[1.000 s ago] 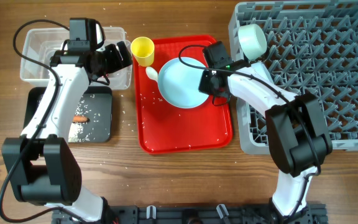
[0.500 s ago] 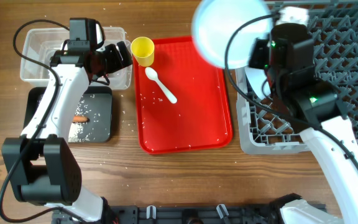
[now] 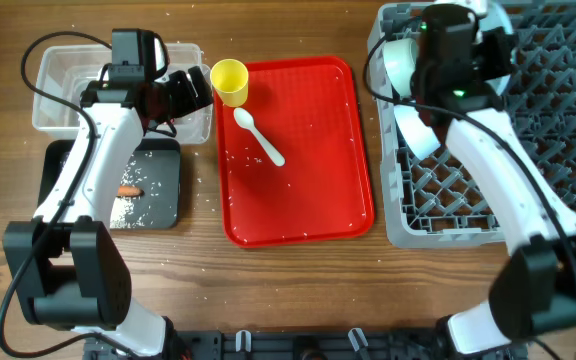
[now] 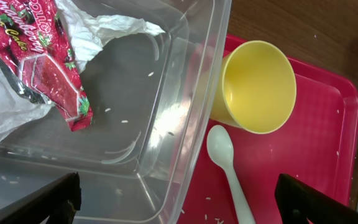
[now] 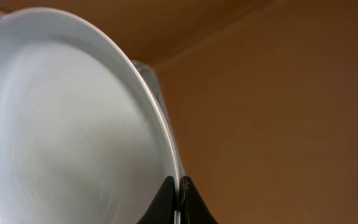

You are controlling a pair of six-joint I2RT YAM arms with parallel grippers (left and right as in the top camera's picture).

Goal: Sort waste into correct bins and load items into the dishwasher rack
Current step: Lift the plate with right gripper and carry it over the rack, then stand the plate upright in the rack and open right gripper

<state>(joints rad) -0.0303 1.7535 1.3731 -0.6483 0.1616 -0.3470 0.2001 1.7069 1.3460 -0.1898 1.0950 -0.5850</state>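
My right gripper is shut on the rim of the pale blue plate, which fills the left of the right wrist view. In the overhead view the right arm hangs over the left part of the grey dishwasher rack. A pale bowl lies in the rack's far left corner. A pale curved piece shows under the arm; I cannot tell if it is plate or bowl. My left gripper is open and empty over the clear bin, which holds a red wrapper and a napkin.
The red tray holds the yellow cup and white spoon, with rice grains scattered on it. The black bin at the left holds an orange stick and some grains. The clear bin stands behind it.
My right gripper lifted the plate off the red tray, swung it high to the right, and has come down with it over the rack's left side. The left arm has not moved.
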